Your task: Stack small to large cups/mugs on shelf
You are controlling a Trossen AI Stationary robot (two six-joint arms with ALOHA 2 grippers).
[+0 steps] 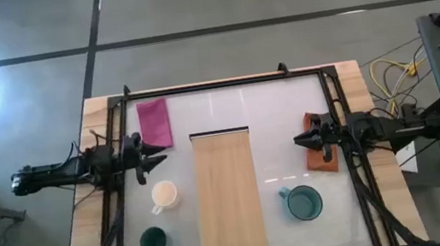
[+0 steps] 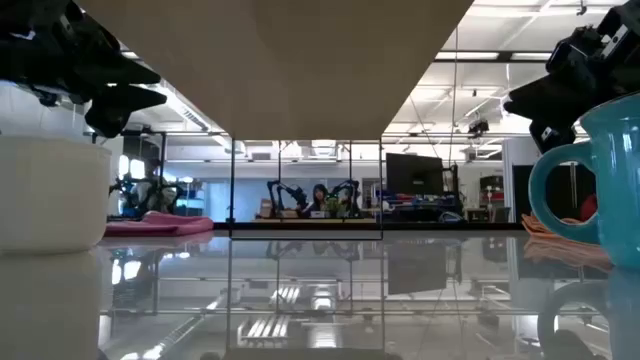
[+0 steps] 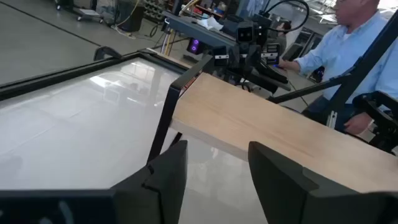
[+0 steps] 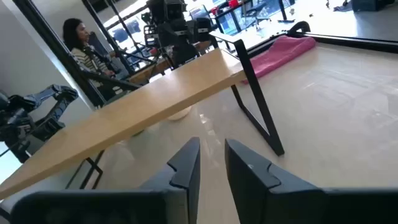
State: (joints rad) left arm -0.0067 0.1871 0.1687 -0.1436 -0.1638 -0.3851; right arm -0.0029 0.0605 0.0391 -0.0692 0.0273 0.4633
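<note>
The light-wood shelf stands mid-table on thin dark legs, running from the near side to the far side. The cream-white mug and the small dark green cup stand on the table left of it. The teal mug stands to its right, handle toward the shelf. My left gripper hovers open at the table's left, above and beyond the cream mug. My right gripper hovers over the orange cloth, beyond the teal mug, its fingers a narrow gap apart. Neither touches anything.
A pink folded cloth lies at the far left and an orange cloth under my right gripper. A black frame borders the table. The shelf's legs leave open room beneath it. A person sits beyond the right side.
</note>
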